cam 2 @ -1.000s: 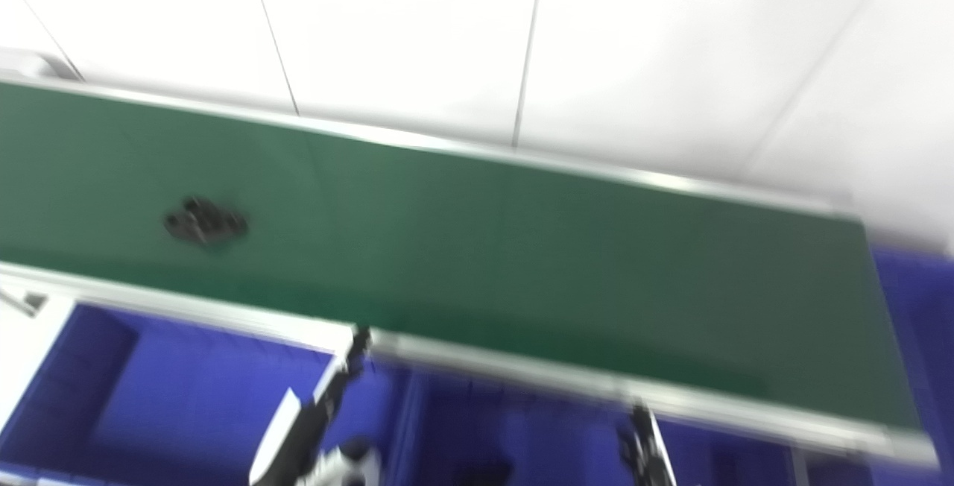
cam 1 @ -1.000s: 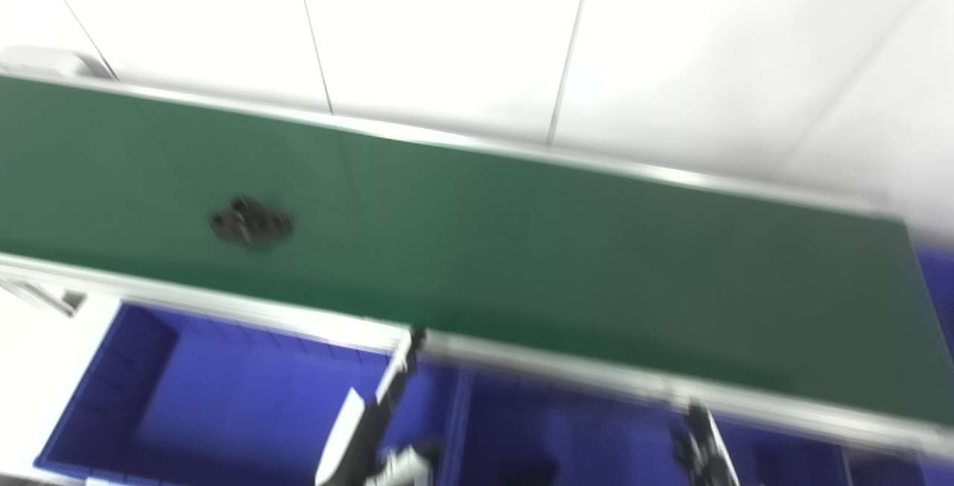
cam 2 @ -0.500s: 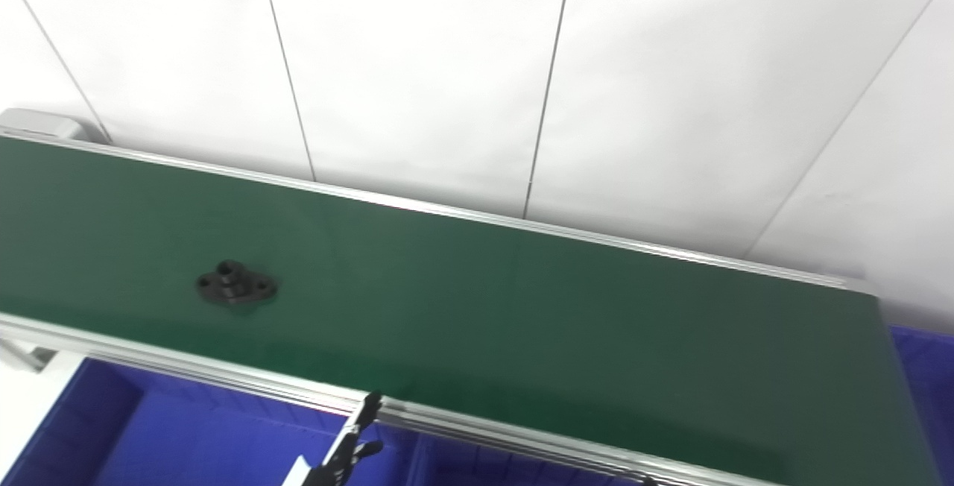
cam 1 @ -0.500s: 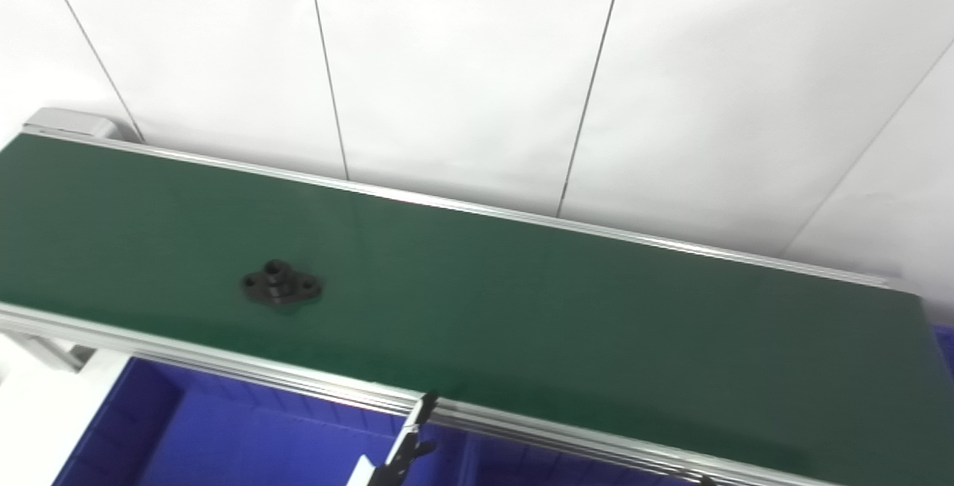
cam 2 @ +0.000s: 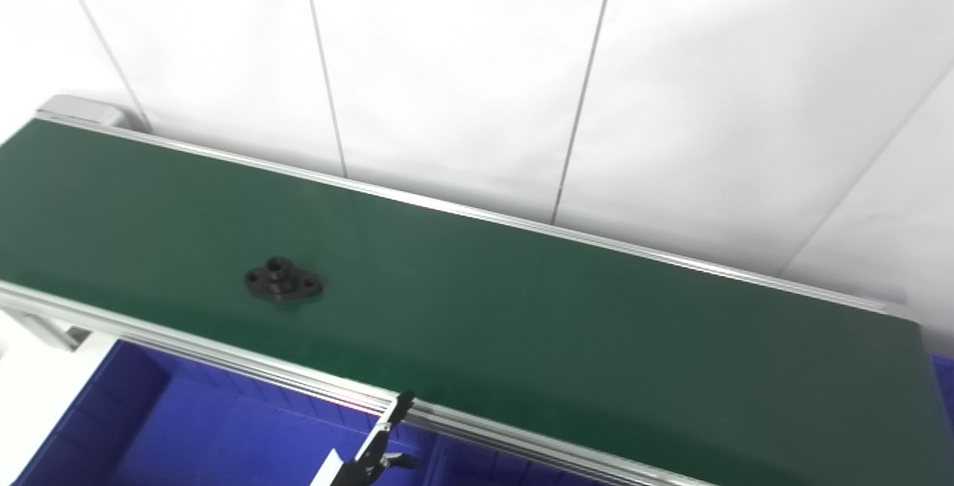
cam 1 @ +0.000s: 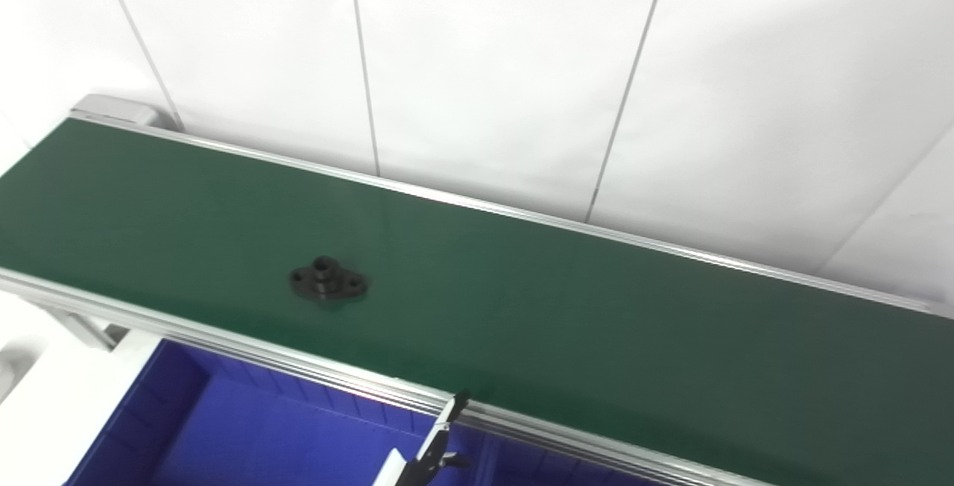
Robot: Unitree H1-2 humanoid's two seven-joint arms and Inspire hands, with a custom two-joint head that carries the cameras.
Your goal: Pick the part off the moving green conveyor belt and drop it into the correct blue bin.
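A black flanged part (cam 1: pixel 329 285) with a raised hub and small holes lies flat on the green conveyor belt (cam 1: pixel 566 322), left of the middle and nearer the front rail. Only a sliver of my left hand (cam 1: pixel 431 459) shows at the bottom edge. One finger reaches up to the front rail, well right of and below the part, with nothing held. Below the belt is a blue bin (cam 1: pixel 246 434). My right hand is out of the picture.
An aluminium rail (cam 1: pixel 298 368) runs along the belt's near side, and the belt's grey end cap (cam 1: pixel 112 107) sits at the far left. A second blue bin (cam 1: pixel 522 462) peeks out right of the hand. White wall panels rise behind the belt.
The camera has tilted up and swung, so the whole picture shifted and sharpened. The right hand has dropped out at the bottom. The part has moved a little to the right with the belt.
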